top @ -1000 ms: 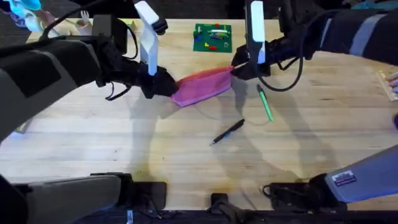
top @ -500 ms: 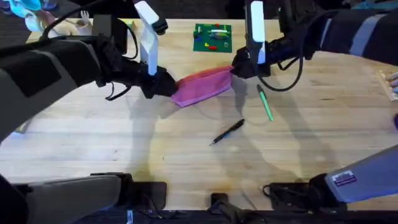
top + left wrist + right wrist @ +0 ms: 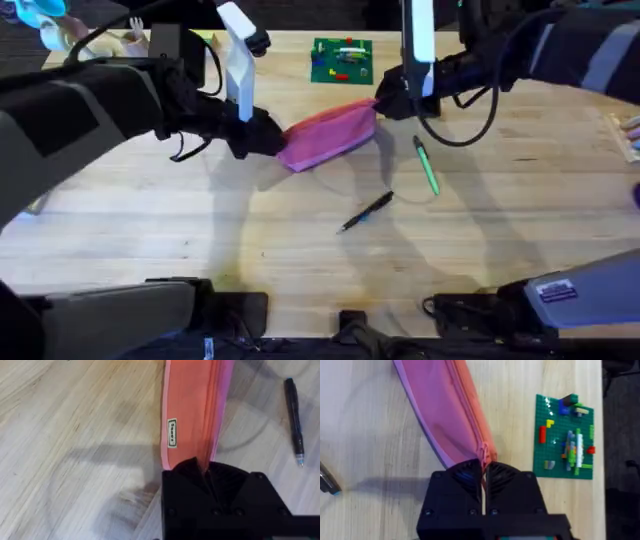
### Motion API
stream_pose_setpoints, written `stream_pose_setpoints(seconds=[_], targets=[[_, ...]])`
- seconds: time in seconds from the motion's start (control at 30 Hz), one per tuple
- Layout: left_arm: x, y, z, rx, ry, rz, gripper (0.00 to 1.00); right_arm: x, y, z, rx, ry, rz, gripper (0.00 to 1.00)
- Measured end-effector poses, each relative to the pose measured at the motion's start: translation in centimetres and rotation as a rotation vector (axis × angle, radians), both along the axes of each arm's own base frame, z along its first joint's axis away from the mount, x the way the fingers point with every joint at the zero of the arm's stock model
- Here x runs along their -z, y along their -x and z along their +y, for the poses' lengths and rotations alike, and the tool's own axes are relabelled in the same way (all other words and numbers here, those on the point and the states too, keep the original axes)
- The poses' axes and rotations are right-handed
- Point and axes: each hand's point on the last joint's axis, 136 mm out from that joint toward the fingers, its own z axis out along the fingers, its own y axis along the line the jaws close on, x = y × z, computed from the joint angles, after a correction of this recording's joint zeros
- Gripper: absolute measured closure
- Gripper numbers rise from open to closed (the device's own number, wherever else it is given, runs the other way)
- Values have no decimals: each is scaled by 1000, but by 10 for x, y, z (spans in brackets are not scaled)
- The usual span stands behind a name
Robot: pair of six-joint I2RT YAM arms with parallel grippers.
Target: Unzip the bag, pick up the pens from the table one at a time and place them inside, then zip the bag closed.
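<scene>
1. A small white tag with dark lettering is sewn on the side of the pouch; the word is too small to read.
2. The pouch is soft pink fabric, long and narrow, with a zipper along its top edge. It is held up above the pale plank surface, stretched between the two arms.
3. The green pen and the black pen are slim sticks lying apart on the wood, nearer the bases than the pouch.
4. A green studded board with small coloured bricks sits beyond the pouch.
5. The left pincer is clenched on one end of the pouch.
6. The right pincer is pinched on the pouch's other end, at the zipper.
</scene>
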Motion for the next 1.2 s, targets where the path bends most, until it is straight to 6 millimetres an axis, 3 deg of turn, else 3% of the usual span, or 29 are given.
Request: stream_pose_setpoints(seconds=[0.33, 0.5, 0.8, 1.2], targets=[[1, 1, 1, -3, -9, 5, 958, -13, 5, 13, -35, -12, -37, 968], [4, 0, 6, -17, -30, 11, 958, -19, 8, 36, -92, -26, -79, 969], [10, -2, 18, -49, -83, 15, 958, -25, 40, 84, -227, -36, -96, 969], [14, -4, 27, -75, -133, 17, 958, -38, 66, 116, -324, -54, -122, 969]])
